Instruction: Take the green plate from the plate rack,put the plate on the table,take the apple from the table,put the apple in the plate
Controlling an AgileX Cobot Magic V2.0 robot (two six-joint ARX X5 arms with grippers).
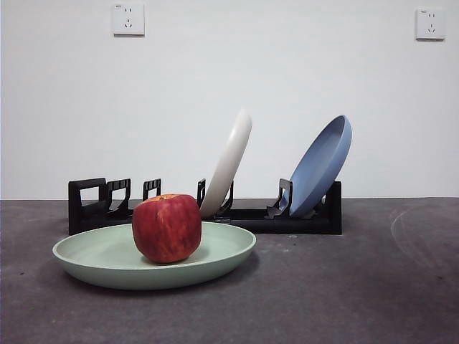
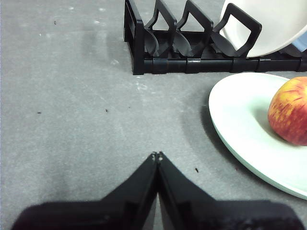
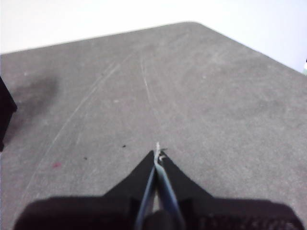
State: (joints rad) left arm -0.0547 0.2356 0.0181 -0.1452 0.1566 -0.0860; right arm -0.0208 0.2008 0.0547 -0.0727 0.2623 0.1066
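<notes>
1. Three views, front view first. The green plate [image 1: 154, 258] lies flat on the table [image 1: 373, 287], just in front of the plate rack [image 1: 204, 211], and the apple [image 1: 167, 228] stands upright inside it, resting on the plate's floor a little off centre. Two other plates lean in the rack's slots: a cream-white plate [image 1: 228, 163] near the middle and a blue plate [image 1: 323, 165] toward the far end. The holders at the squared loop end stand empty. No arm or gripper shows in this view. Judged from this, every step of the task looks done: plate out of the rack, plate on the table, apple in the plate.

2. Left wrist view. The left gripper [image 2: 157, 155] hangs over bare table with its jaws pressed together at the tips, holding nothing. The green plate [image 2: 240, 124] is near it but apart from it, with the apple [image 2: 290, 117] sitting in it, yellow-orange streaked on the side seen here. The rack [image 2: 192, 62] lies beyond, with the cream-white plate [image 2: 278, 24] leaning in a holder. The gripper touches neither plate nor apple, which fits a finished placement.

3. Right wrist view. The right gripper [image 3: 158, 155] is also closed tip to tip and empty, over an open stretch of table [image 3: 192, 96] well apart from the plate and apple, which do not show here. Only a dark edge, probably the rack's end, shows at one side. Nothing appears left to do.
</notes>
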